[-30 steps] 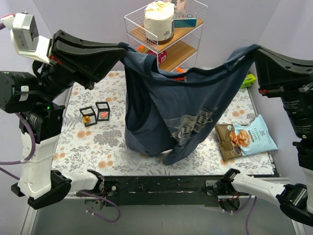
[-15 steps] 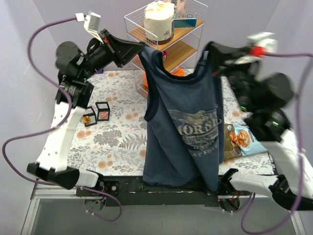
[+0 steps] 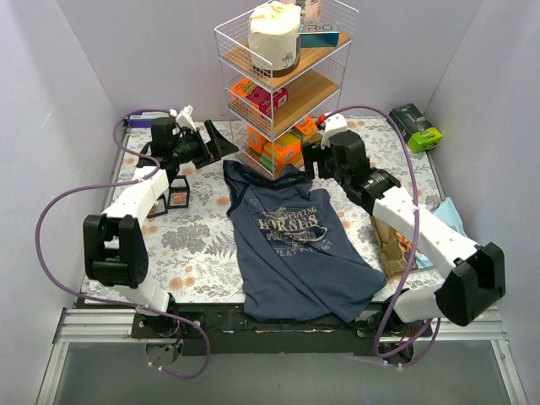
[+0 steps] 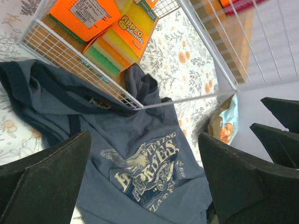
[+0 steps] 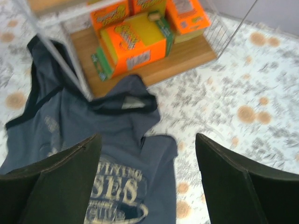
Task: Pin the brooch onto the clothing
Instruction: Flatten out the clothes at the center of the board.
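Note:
The clothing (image 3: pixel 295 245), a navy tank top with a pale HORSES print, lies spread print-up on the floral table, its neck against the foot of the wire rack. My left gripper (image 3: pixel 226 143) hangs open just left of its left shoulder strap, and the left wrist view shows my open left gripper (image 4: pixel 144 140) above the clothing (image 4: pixel 140 163), holding nothing. My right gripper (image 3: pixel 310 164) is open over the right strap; the right wrist view shows my open right gripper (image 5: pixel 148 140) empty above the clothing (image 5: pixel 159 186). A small black display box (image 3: pixel 177 192) with something red inside stands at left; the brooch is too small to make out.
A white wire rack (image 3: pixel 283 84) with orange boxes stands at the back centre, close to both grippers. Snack bags (image 3: pixel 392 245) lie right of the top, partly under the right arm. A green and black object (image 3: pixel 419 126) sits in the back right corner.
Both grippers have opened and let go of the top. It hung between the raised arms and now lies flat on the table. Both arms have come down toward the rack.

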Motion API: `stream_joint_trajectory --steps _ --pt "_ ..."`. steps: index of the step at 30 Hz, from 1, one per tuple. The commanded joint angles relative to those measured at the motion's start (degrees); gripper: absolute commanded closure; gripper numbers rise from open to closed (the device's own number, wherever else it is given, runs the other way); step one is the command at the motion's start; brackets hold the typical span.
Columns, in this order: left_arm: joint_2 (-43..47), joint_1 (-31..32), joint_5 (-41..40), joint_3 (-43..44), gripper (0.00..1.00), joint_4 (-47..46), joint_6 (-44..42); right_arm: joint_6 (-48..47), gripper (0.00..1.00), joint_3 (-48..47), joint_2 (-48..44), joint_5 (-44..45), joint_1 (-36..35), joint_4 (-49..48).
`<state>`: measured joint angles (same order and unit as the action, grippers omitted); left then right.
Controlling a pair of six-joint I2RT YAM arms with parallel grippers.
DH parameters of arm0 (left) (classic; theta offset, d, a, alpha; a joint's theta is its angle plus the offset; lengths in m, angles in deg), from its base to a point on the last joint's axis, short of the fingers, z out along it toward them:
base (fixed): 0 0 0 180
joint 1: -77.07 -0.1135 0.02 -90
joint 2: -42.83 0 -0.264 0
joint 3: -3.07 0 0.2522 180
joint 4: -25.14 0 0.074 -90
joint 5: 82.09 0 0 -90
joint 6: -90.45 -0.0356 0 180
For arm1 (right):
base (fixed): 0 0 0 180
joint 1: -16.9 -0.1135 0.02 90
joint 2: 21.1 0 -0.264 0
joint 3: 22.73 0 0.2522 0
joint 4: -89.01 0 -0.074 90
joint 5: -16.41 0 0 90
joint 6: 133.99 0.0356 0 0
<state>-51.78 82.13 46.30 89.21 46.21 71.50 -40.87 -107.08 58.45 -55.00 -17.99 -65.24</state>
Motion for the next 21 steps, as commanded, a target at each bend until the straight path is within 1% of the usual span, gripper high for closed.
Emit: stream_joint_trajectory --steps 1,2,3,4,5,6,7,8,10,11,13,14,16,17,21 --pt "15.12 1.44 -8.48 -6.35 0.02 0.24 -6.01 4.44 0.13 6.76 -8.96 -6.45 -0.61 -1.53" --pt "17.07 1.88 -10.34 -8.46 0.02 0.6 -5.83 5.4 0.16 8.52 -10.02 -7.5 -1.22 -1.44" --pt "18.39 3.45 -11.75 -13.36 0.02 0.69 -5.66 6.11 0.18 12.19 -11.77 -9.26 -1.84 -1.18" --pt "20.49 4.42 -12.72 -15.49 0.02 1.03 -5.13 6.81 0.19 13.71 -12.57 -9.88 -2.54 -0.39" --pt "21.04 5.48 -14.73 -17.78 0.05 1.21 -4.69 8.38 0.22 15.55 -13.27 -10.32 -4.46 -0.04" --pt "21.3 8.27 -15.97 -19.54 0.06 1.65 -4.78 9.18 0.23 17.13 -14.41 -11.11 -5.7 0.23" --pt "21.13 9.6 -17.63 -22.17 0.08 2.7 -5.04 10.06 0.25 20.11 -14.94 -11.55 -6.93 0.58" --pt "20.17 10.92 -19.82 -23.06 0.12 3.06 -5.21 11.81 0.27 21.44 -15.38 -12.08 -9.46 0.58" --pt "18.33 13.22 -20.64 -24.21 0.2 4.37 -5.92 13.66 0.29 25.04 -16.61 -12.61 -12.11 0.58" --pt "16.49 13.31 -20.46 -24.13 0.27 4.9 -6.09 15.5 0.32 25.93 -17.31 -12.26 -14.91 1.01" --pt "15.16 13.57 -20.81 -24.04 0.33 6.39 -7.23 17.44 0.34 28.3 -18.02 -11.65 -18.09 1.63" --pt "14.72 13.57 -21.42 -23.87 0.34 7.01 -7.76 19.37 0.36 29.18 -18.55 -11.3 -21.5 1.81" --pt "13.58 13.75 -23.18 -23.52 0.35 8.76 -9.6 21.4 0.37 30.68 -18.99 -11.03 -24.94 1.72" --pt "13.14 13.75 -23.71 -22.73 0.35 9.56 -10.13 23.32 0.39 32.34 -19.08 -10.68 -28.27 1.72" --pt "9.89 13.75 -23.8 -20.79 0.34 12.2 -12.77 26.76 0.42 35.25 -17.59 -9.28 -35.14 2.16"
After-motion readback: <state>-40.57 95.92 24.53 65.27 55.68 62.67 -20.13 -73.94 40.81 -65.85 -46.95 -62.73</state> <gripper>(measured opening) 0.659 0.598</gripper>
